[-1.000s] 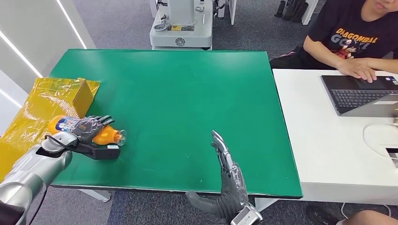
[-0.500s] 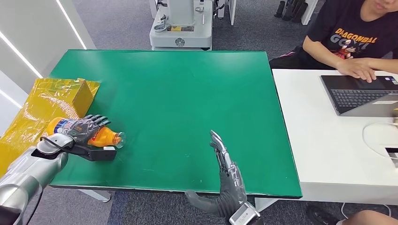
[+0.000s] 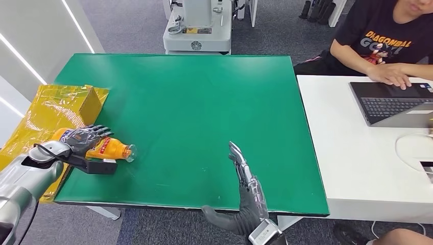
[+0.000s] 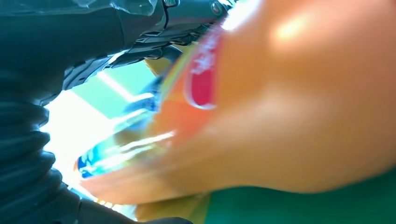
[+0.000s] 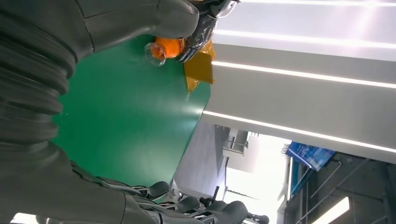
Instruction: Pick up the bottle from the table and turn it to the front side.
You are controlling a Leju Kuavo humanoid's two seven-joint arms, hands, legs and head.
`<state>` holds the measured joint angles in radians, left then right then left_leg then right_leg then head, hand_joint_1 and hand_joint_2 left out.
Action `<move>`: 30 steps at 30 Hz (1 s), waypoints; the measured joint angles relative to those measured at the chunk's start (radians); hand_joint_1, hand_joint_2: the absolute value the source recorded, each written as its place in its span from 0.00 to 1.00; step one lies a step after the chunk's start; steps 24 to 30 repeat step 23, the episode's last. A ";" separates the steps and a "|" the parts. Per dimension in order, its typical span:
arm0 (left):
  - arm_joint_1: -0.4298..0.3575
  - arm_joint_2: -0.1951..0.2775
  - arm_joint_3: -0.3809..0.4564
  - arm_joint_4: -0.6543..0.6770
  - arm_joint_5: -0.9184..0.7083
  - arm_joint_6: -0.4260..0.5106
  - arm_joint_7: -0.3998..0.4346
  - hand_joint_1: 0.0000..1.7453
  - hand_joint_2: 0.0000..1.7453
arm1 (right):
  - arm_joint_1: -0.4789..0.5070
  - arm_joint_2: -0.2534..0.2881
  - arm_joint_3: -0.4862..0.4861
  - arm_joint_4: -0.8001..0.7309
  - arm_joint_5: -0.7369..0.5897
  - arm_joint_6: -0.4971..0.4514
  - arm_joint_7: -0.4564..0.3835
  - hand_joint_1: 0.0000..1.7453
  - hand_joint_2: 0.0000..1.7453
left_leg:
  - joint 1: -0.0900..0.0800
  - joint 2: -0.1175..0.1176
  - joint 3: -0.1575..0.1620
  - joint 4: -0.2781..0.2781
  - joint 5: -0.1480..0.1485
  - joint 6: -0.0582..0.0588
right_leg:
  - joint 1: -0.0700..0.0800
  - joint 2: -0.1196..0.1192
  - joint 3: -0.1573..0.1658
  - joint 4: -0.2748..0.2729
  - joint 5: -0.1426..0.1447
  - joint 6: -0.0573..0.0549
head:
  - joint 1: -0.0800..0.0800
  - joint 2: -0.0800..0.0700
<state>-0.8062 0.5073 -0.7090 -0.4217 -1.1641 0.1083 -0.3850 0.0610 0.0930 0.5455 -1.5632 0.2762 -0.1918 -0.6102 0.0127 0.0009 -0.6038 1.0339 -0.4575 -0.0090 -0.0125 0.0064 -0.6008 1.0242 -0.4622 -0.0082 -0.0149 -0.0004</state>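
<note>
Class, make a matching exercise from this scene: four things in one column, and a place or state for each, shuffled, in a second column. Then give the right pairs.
Things:
1. bottle
2. right robot hand
3. laptop
4. yellow bag

Places or states:
A. on the white table
B. open, at the green table's near edge
C. under the left robot hand
D. at the green table's left edge

Pairs: 1-C, 2-B, 3-A, 4-D

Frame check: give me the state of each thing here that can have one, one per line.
bottle: on its side, under the left robot hand, clear cap end toward table centre.
left robot hand: fingers extended over the bottle.
right robot hand: holding nothing, fingers extended at the table's near edge.
yellow box: flap raised.
laptop: lid open.
</note>
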 joint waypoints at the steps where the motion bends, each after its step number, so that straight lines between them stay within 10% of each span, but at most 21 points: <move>1: -0.001 0.006 0.003 -0.007 0.002 -0.001 -0.004 0.00 1.00 | 0.001 0.001 -0.003 0.000 0.002 0.000 0.000 0.00 1.00 | 0.000 0.000 0.000 0.000 0.000 0.000 | 0.000 0.000 0.000 0.000 0.000 0.000 | 0.000 0.000; 9: 0.010 0.080 0.026 -0.131 0.049 -0.040 -0.014 0.00 1.00 | 0.015 0.010 -0.027 0.000 0.020 0.010 -0.002 0.00 1.00 | 0.000 0.001 -0.001 0.000 0.000 0.000 | 0.000 0.001 -0.001 0.000 0.000 0.000 | 0.000 0.000; 22: 0.282 0.441 0.148 -0.702 0.258 -0.308 0.067 0.00 1.00 | 0.046 0.011 -0.055 -0.001 0.018 0.002 -0.018 0.00 1.00 | 0.002 0.003 -0.002 0.000 -0.003 -0.004 | 0.001 0.004 -0.003 0.000 -0.003 -0.004 | 0.000 0.000; 30: 0.296 0.449 0.155 -0.722 0.271 -0.313 0.072 0.00 1.00 | 0.047 0.011 -0.055 -0.001 0.018 0.002 -0.018 0.00 1.00 | 0.002 0.003 -0.002 0.000 -0.003 -0.004 | 0.001 0.004 -0.003 0.000 -0.003 -0.004 | 0.000 0.000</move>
